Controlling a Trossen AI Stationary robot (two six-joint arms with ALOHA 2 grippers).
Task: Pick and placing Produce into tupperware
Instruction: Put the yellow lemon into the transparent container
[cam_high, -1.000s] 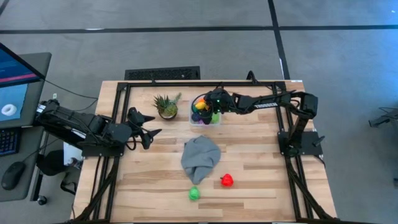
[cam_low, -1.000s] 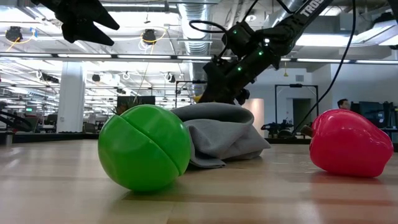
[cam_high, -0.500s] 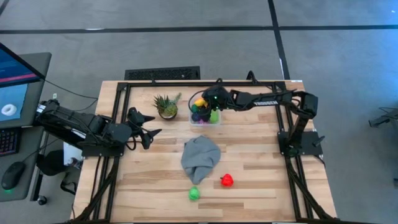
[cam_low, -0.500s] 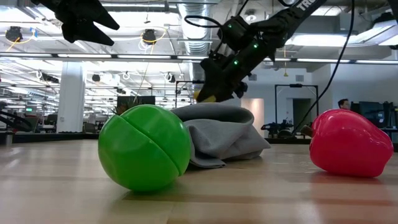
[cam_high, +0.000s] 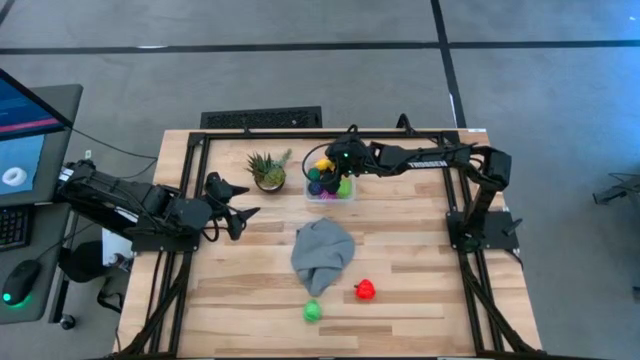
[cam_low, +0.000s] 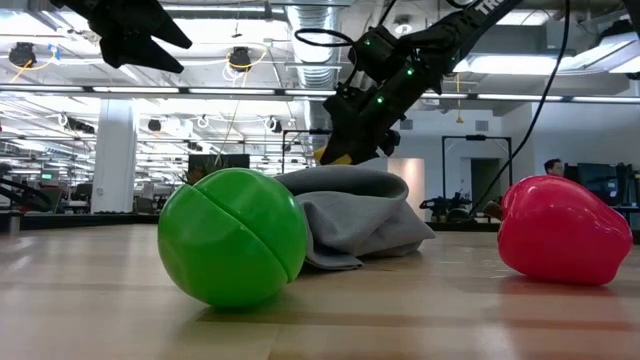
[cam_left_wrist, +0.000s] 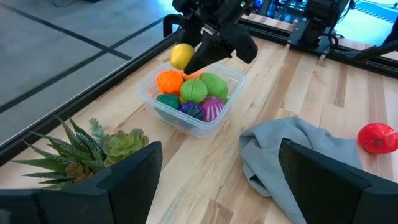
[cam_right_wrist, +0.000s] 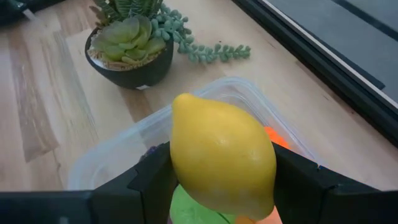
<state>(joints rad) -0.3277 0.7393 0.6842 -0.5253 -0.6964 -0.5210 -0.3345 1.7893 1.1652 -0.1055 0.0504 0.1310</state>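
My right gripper is shut on a yellow lemon just above the clear square tupperware, over its far rim. The tupperware holds several produce pieces: orange, green and purple. A green ball and a red piece lie on the table near its near edge. My left gripper hangs open above the table's left side, away from all produce. My right gripper pinches the lemon's lower sides between its two fingers, one on each flank. The fingers come slanting down from the table's right. The lemon is lifted clear, above the tupperware's far rim.
A grey cloth lies crumpled mid-table between the tupperware and the two loose pieces. A spiky potted plant stands just left of the tupperware. A black frame runs along the table's edges. Bare wood lies on the right and near left.
My right gripper has hardly moved and still holds the lemon.
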